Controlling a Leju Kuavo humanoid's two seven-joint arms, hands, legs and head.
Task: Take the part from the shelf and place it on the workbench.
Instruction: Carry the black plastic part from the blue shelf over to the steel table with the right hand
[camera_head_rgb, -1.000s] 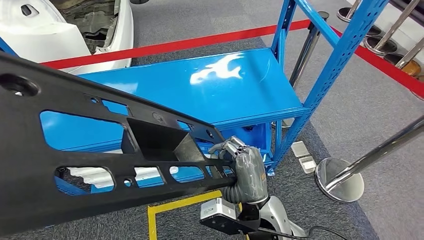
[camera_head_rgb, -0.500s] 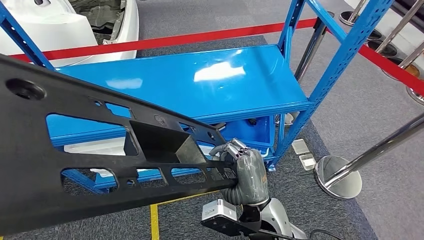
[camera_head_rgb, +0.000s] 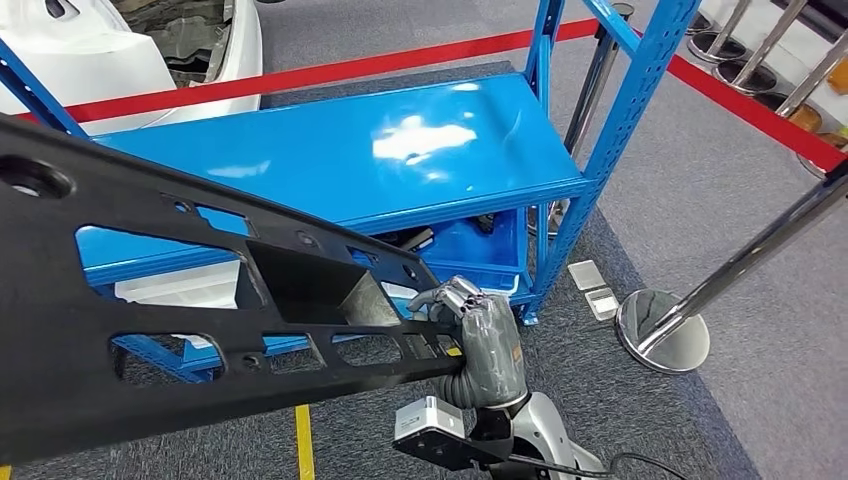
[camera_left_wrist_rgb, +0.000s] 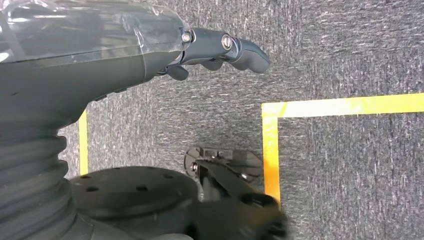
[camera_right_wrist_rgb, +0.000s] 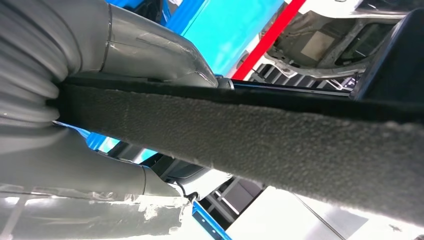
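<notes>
Right hand (camera_head_rgb: 478, 335) grips the long black part (camera_head_rgb: 150, 300) at lower centre, spanning the frame's left before the blue shelf (camera_head_rgb: 330, 150), while the left hand (camera_left_wrist_rgb: 220, 47) hangs empty, fingers loosely extended.

No text, label, brand, number or sign can be read in any view. The black part (camera_head_rgb: 150, 330) carries no legible marking, nor does the blue shelf (camera_head_rgb: 330, 150) at 12 o'clock from it. The yellow floor line (camera_left_wrist_rgb: 320, 107) is plain tape, without lettering.
</notes>
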